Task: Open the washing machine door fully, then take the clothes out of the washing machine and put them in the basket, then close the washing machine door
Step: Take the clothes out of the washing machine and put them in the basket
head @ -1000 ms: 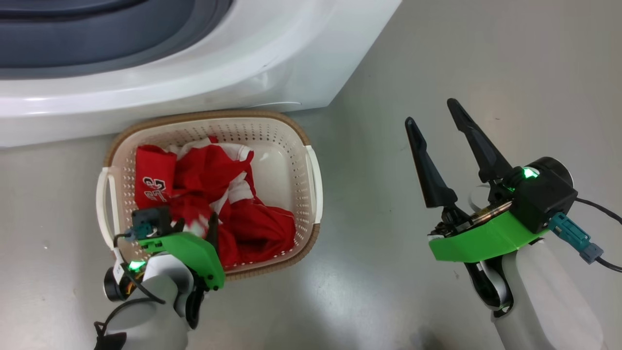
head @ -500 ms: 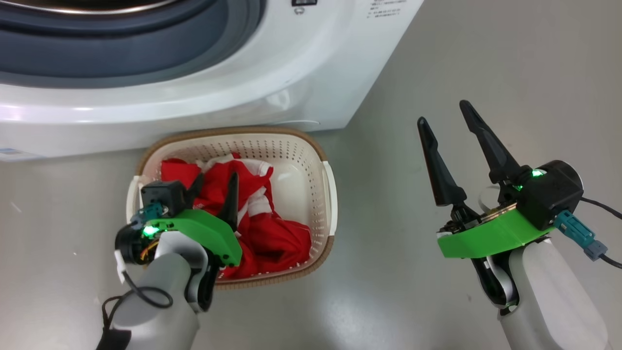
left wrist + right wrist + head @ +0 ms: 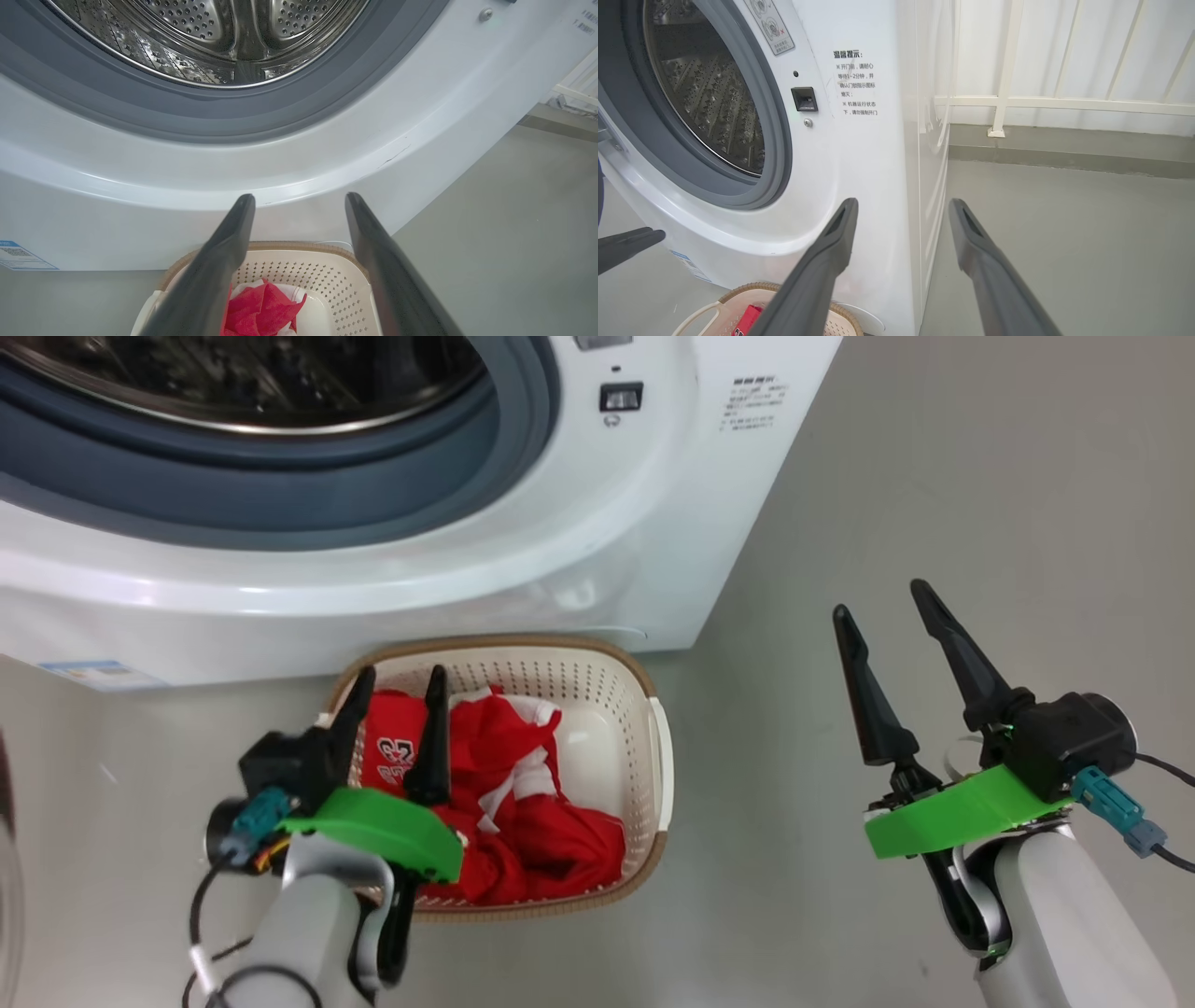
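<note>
The white washing machine (image 3: 607, 551) stands with its mouth uncovered, and its steel drum (image 3: 210, 37) looks bare inside. The washing machine door is out of view, apart from a thin glassy sliver (image 3: 6, 896) at the left edge that may be part of it. In front of the machine the cream basket (image 3: 607, 709) holds the red and white clothes (image 3: 523, 821), with a number print facing up. My left gripper (image 3: 399, 689) hovers open over the basket's left side, fingers empty and pointing at the machine. Off to the right, my right gripper (image 3: 879, 599) is open and empty above bare floor.
The grey floor (image 3: 934, 476) stretches right of the machine. A white railing (image 3: 1017, 100) and a low kerb run behind it. The door latch slot (image 3: 804, 99) sits right of the grey rubber ring. A blue label (image 3: 89, 669) marks the machine's lower front.
The head camera has tilted up, bringing more of the drum opening into view. My left gripper has lifted from among the clothes and now points at the machine. The right arm has barely moved.
</note>
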